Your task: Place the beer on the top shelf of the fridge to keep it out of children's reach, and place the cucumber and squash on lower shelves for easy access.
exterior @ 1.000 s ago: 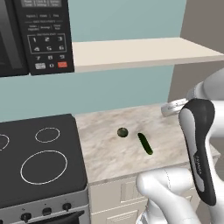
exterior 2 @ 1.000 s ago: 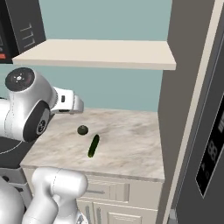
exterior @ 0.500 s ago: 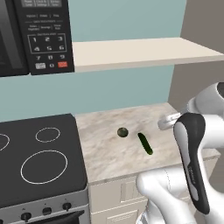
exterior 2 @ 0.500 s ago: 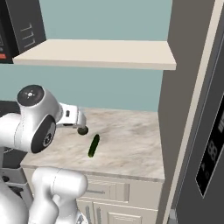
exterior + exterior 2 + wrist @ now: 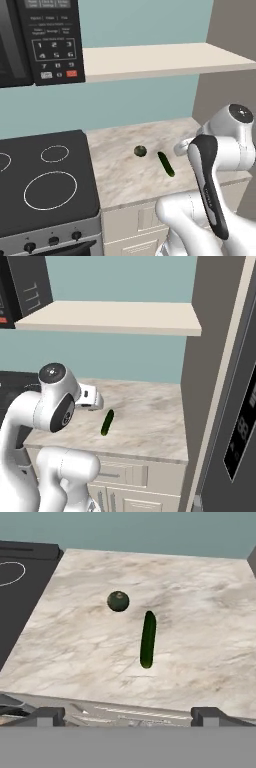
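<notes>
Cucumber (image 5: 148, 639) is lying on the marble counter (image 5: 210, 637) ahead of the wide-open, empty gripper (image 5: 129, 714), long axis pointing away, squash (image 5: 118, 601) just beyond-left.

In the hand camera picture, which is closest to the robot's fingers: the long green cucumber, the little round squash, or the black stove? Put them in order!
1. The long dark green cucumber, lying on the marble counter just ahead of the open fingers.
2. The small round olive squash, a bit farther back and left of the cucumber.
3. The black stove top, far off at the left edge.
</notes>
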### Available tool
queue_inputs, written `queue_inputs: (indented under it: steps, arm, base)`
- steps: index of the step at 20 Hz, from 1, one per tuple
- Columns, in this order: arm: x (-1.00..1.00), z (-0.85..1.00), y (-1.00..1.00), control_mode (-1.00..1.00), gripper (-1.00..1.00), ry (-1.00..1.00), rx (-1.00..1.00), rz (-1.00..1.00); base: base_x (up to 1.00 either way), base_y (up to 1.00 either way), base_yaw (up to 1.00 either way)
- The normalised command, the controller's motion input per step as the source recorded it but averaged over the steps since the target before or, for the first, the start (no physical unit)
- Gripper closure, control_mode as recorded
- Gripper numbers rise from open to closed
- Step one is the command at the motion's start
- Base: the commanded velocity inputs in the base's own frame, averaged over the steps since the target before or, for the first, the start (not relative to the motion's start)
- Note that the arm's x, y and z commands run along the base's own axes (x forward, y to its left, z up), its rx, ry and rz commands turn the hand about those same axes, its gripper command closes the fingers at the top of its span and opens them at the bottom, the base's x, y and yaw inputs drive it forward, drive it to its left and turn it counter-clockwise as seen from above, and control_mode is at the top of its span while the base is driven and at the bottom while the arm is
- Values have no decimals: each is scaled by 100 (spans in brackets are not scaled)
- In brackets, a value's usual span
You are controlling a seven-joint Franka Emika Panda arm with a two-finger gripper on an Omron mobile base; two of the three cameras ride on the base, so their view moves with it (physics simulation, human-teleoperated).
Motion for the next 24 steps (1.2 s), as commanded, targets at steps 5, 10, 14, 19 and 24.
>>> queue_inputs:
  steps: [5,10,14,19,24]
  arm:
    - [37,-31,0,-100,-100,9,0,0]
    - [35,-30,0,-100,-100,6,0,0]
    - [34,-32,-2,-100,-100,1,0,0]
    - [38,-33,-5,-100,-100,0,0,0]
    - [41,-38,-7,-100,-100,0,0,0]
  base:
    - [0,0,0]
    - [0,0,0]
    - [0,0,0]
    - [0,0,0]
    - [0,0,0]
